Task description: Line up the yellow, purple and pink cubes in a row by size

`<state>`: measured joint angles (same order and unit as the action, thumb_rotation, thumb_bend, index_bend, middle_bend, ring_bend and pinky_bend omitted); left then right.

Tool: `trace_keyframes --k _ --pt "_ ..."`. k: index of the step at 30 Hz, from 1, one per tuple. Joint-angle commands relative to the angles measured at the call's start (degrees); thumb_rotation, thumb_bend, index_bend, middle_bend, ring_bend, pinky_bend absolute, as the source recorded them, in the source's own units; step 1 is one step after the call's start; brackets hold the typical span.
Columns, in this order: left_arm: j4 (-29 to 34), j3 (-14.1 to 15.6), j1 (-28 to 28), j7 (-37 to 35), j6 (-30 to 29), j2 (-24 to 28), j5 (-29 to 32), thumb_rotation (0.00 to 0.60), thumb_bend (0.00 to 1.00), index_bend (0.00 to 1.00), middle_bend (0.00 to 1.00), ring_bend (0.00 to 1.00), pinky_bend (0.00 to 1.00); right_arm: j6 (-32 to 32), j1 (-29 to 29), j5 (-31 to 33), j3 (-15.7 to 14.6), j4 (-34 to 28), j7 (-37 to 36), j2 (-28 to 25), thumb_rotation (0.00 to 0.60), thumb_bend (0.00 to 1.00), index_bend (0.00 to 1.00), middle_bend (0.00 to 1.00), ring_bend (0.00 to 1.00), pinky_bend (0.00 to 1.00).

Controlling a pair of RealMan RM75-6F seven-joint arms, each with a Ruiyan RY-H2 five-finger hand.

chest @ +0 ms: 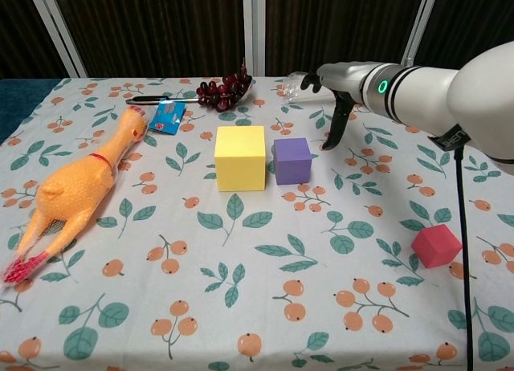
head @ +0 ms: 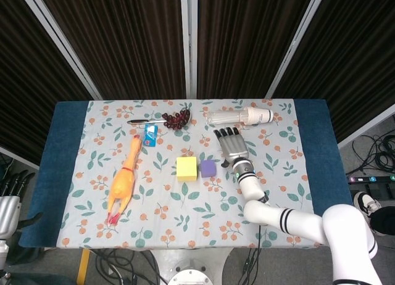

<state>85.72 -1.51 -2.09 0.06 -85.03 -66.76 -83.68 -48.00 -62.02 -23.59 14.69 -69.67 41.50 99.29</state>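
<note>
The yellow cube [head: 186,168] [chest: 240,156], the largest, stands mid-table. Just to its right, with a small gap, stands the smaller purple cube [head: 208,168] [chest: 291,160]. Smallest is the pink cube [chest: 436,245], alone near the front right; in the head view my right arm hides it. My right hand [head: 231,146] [chest: 334,106] hovers to the right of the purple cube with its fingers [chest: 331,136] extended and apart, holding nothing and not touching the cube. At the head view's left edge, off the table, my left hand [head: 7,202] holds nothing.
A rubber chicken [head: 122,183] [chest: 76,186] lies along the left side. At the back are grapes [head: 178,119] [chest: 225,88], a blue packet [head: 149,134] [chest: 167,116] and a lying clear bottle [head: 242,116], just behind my right hand.
</note>
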Motion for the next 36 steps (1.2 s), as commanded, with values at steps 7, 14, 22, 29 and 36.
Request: trace_keyframes --k 7,14,22,29,36 --pt "-0.02 -0.06 -0.09 0.03 0.25 0.03 0.12 0.6 0.02 0.16 0.19 0.1 0.12 3.0 -0.19 -3.44 0.28 5.85 -4.95 3.65 0.6 0.0 0.08 0.07 0.0 0.0" --pt "-0.01 -0.08 -0.13 0.17 0.52 0.07 0.34 0.6 0.02 0.16 0.19 0.1 0.12 4.37 -0.27 -6.39 0.5 9.21 -7.68 5.64 0.6 0.0 0.08 0.06 0.0 0.0" --pt "0.2 -0.13 -0.31 0.54 0.91 0.2 0.53 0.6 0.02 0.16 0.19 0.1 0.12 4.63 0.09 -9.84 0.41 9.64 -9.87 6.51 0.6 0.0 0.08 0.06 0.0 0.0" --pt "0.18 -0.1 -0.35 0.56 0.98 0.19 0.48 0.6 0.02 0.16 0.19 0.1 0.12 4.01 0.67 -10.83 -0.1 8.46 -9.88 6.39 0.6 0.0 0.08 0.06 0.0 0.0" --pt "0.07 -0.14 -0.39 0.45 1.05 0.14 0.55 0.6 0.02 0.16 0.19 0.1 0.12 3.45 1.23 -10.24 -0.17 7.77 -9.32 6.08 0.6 0.0 0.08 0.06 0.0 0.0"
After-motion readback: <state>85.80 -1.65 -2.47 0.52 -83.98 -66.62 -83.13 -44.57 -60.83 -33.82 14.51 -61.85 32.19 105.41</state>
